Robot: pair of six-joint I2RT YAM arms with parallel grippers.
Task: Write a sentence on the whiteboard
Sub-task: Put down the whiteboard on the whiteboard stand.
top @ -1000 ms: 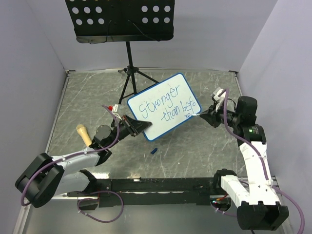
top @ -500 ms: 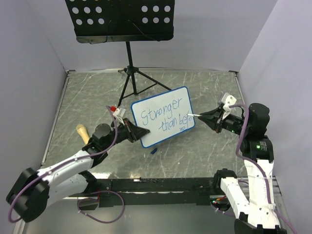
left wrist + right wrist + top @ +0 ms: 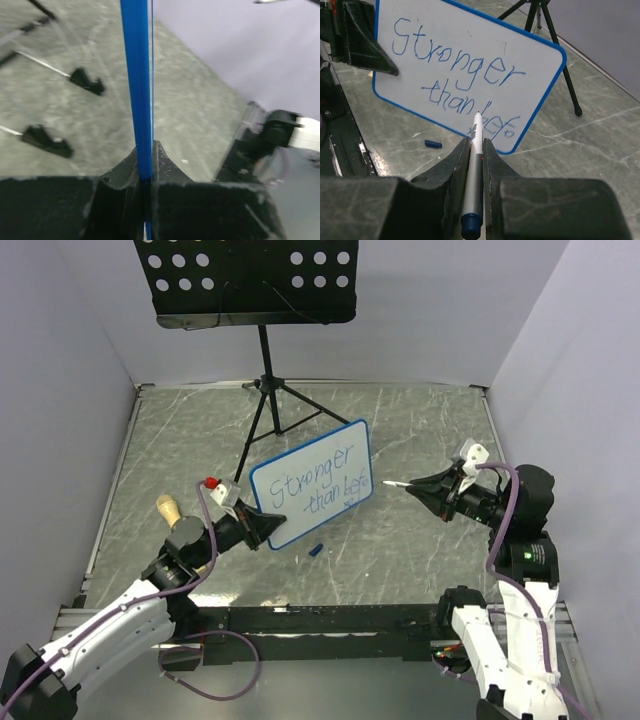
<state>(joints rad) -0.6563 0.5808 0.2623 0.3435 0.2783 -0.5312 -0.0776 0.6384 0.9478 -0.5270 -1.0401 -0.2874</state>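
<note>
Here, the sentence (image 3: 460, 82) reads "Stronger than before", apparently finished; left fingers (image 3: 117, 172) clamp the whiteboard (image 3: 290, 523) edge, right fingers (image 3: 451, 162) grip a marker (image 3: 476, 150) held off the board.

End effector (image 3: 476, 143) clamps marker (image 3: 475, 180) pointing at whiteboard (image 3: 530, 55)
</note>
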